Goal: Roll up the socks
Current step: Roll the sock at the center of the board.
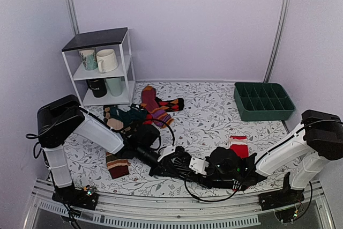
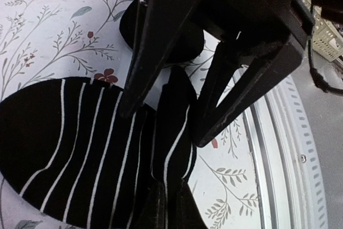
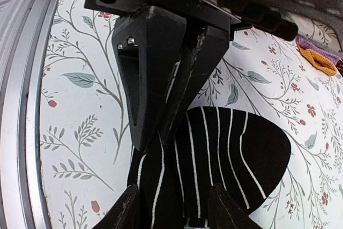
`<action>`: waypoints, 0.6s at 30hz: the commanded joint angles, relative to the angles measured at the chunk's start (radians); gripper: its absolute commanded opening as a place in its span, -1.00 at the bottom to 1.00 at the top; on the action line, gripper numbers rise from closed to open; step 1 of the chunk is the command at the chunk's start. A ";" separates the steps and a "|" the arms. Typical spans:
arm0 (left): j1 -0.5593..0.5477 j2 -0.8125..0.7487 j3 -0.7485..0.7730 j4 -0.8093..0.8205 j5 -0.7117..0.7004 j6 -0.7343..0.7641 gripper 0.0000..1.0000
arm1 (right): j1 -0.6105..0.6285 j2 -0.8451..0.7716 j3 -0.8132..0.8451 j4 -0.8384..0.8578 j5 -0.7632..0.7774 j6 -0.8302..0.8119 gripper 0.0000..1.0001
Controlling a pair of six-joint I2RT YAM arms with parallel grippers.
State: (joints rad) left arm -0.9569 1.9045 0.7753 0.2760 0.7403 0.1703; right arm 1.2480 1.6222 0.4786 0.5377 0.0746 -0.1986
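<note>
One black striped sock (image 2: 69,143) with thin white stripes lies on the floral-patterned desk (image 1: 203,119) close to its near edge, between the two arms. Most of it is spread flat, with one narrow fold pulled up into a ridge. The left gripper (image 3: 154,138) has its jaws together, clamped on that ridge. The right gripper (image 2: 163,127) faces it with its jaws apart, one finger on each side of the raised fold and a gap showing between the fingers and the fabric. Whether a second striped sock lies underneath cannot be told. Just beyond the right gripper is one red sock (image 1: 239,147), and the left wrist view shows one rounded plain black sock end (image 2: 179,38) beside it. Toward the back left sits a heap of colourful socks (image 1: 142,113), overlapping too much to count, and one brown and red sock (image 1: 117,165) lies apart from it near the left arm. A white shelf rack (image 1: 99,38) with a black top stands at the back left corner and holds four mugs: two on the upper shelf (image 1: 107,60) and two on the lower (image 1: 96,87). One green divided tray (image 1: 262,112) rests at the back right.
</note>
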 commanded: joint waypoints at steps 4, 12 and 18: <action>0.005 0.093 -0.023 -0.182 -0.027 -0.002 -1.00 | 0.025 0.041 0.017 -0.031 0.051 0.051 -0.13; 0.009 0.100 -0.017 -0.187 -0.023 -0.001 -1.00 | 0.038 0.090 0.044 -0.085 0.048 0.126 -0.66; 0.010 0.052 -0.042 -0.139 -0.118 -0.029 -0.54 | 0.036 0.105 0.040 -0.125 -0.001 0.211 -0.86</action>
State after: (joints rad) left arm -0.9470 1.9289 0.7937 0.2703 0.7784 0.1688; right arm 1.2839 1.6772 0.5171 0.5034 0.0994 -0.0666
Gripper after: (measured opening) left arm 0.117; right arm 0.085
